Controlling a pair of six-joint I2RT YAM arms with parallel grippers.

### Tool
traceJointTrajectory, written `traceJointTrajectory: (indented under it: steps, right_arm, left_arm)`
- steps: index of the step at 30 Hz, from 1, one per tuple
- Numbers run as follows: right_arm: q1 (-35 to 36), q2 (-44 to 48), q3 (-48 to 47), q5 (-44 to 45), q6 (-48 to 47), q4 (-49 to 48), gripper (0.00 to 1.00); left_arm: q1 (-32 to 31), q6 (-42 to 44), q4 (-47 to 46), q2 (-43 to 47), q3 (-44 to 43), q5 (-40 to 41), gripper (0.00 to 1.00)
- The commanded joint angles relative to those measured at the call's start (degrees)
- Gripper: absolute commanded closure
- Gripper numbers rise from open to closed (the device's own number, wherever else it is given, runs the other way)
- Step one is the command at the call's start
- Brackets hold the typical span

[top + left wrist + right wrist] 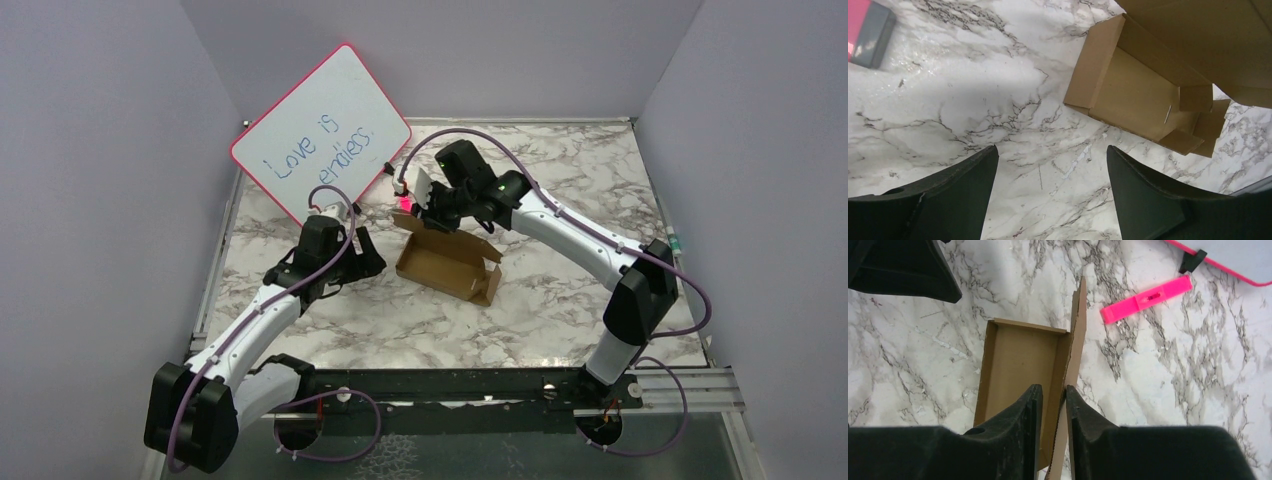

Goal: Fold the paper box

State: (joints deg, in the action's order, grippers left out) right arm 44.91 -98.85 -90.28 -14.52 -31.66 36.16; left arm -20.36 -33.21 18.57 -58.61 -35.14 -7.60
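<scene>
A whiteboard (320, 135) with a pink rim leans at the far left, and it has writing on it. Just near of it, the left gripper (368, 250) hangs over the marble table (549, 179). Its jaws are spread wide and hold nothing. The paper box (447, 262) lies in the middle of the table, just right of that gripper. It is open on top like a tray, and a tall flap stands up along its far side. The right gripper (1052, 387) is at that flap, with the flap between its fingers. The fingers are close together, but I cannot tell if they squeeze it. A pink stick (1146, 299) lies near the whiteboard.
</scene>
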Motion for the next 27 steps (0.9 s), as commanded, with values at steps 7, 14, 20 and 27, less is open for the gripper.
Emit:
traceJointTrajectory:
  steps: [7,14,20,27]
  right_arm:
    - [0.10,10.61,5.74,6.00,14.39,-6.75,0.53]
    - [-3.29,27.23,21.76,19.44,36.51,-10.62,0.41]
    - [-8.17,41.98,38.69,23.27,50.61,-14.57,0.31]
    - [-11.09,51.73,57.53,23.28,67.44,-22.78,0.31]
  left_arm:
    - [0.23,-3.39,-7.67,1.55,3.67,-2.69,0.20]
    - [0.23,-3.26,-11.41,-3.87,1.41,-2.39,0.20]
    - [0.16,-3.65,-15.13,-8.72,-0.39,-2.71,0.20]
    - [-0.16,-3.78,-18.30,-14.71,-2.50,-3.85,0.22]
